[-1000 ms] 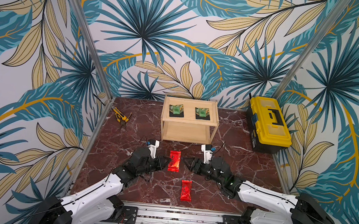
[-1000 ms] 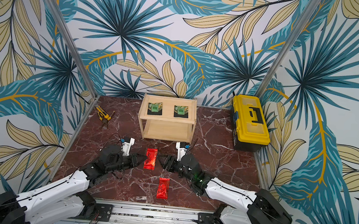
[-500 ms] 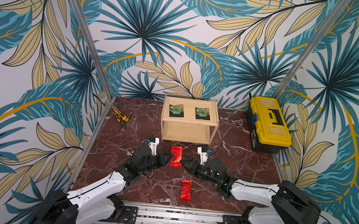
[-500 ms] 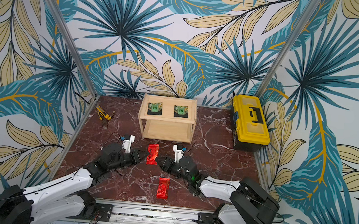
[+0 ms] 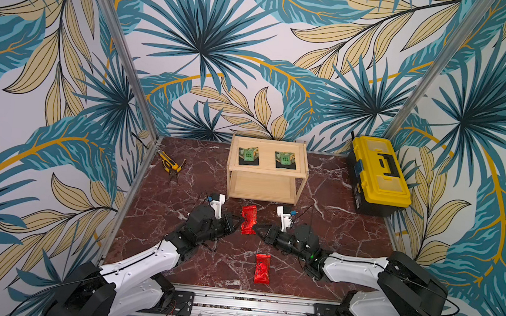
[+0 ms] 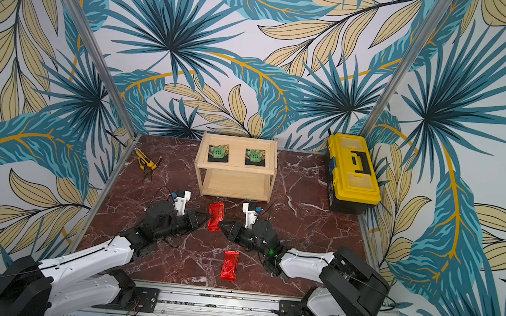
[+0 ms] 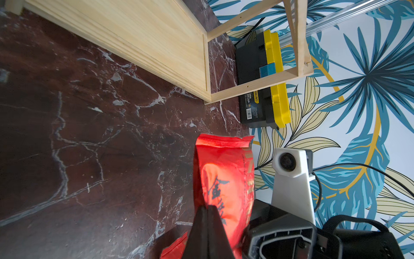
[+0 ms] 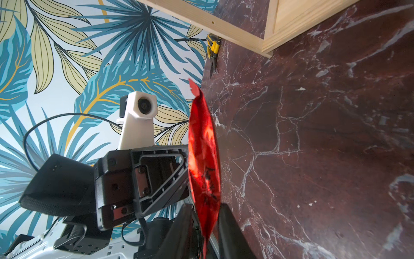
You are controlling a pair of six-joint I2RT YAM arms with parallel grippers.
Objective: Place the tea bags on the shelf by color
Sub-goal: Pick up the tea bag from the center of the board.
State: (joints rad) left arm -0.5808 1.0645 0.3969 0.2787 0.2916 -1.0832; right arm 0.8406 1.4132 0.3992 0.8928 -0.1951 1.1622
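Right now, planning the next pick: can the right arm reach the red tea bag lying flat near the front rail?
Probably yes: the flat red tea bag lies uncovered on marble beside that arm, though the right hand is busy at the raised red tea bag.

A yellow-and-black toolbox (image 5: 378,176) is seen at the back right of the dark red marble tabletop (image 5: 335,204), close against the patterned wall, lid shut, black handle laid flat on top. In the left wrist view a barcode label is visible on its black side (image 7: 253,107). A small yellow-and-black hand tool (image 5: 171,166), type not discernible, is seen lying at the back left, near the metal corner post (image 5: 120,48). The enclosure is lined with teal-and-gold leaf wallpaper (image 5: 255,54). A metal rail (image 5: 263,305) is run along the front edge.
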